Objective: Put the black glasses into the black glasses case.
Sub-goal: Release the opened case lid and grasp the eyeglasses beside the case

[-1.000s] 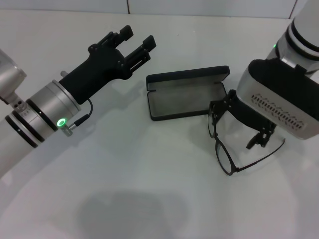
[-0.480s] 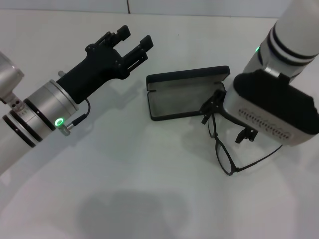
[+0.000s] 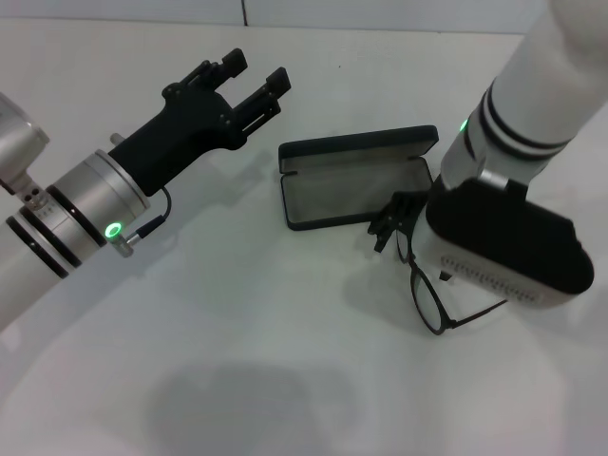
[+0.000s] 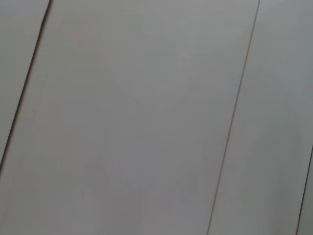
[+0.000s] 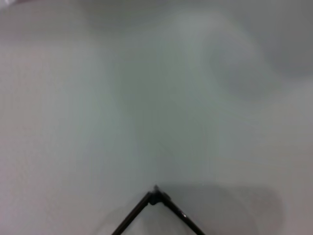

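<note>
Swinging leftward since before, the right gripper (image 3: pixel 389 220) is hovering over the black glasses (image 3: pixel 429 302); its fingers are open. Left gripper (image 3: pixel 255 78) is idling open, left of the open black glasses case (image 3: pixel 356 177).

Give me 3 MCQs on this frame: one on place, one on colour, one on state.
1. Where are the black glasses?
A. inside the case
B. on the table beside the case
C. under the left gripper

2. What colour is the lining of the black glasses case?
A. grey
B. red
C. white

3. How is the case?
A. shut
B. upside down
C. open

Key: 1 B, the frame lies on the table by the case's right end, under the right gripper. 2 A, grey interior shows. 3 C, the lid stands back. The left gripper hovers apart, open.
</note>
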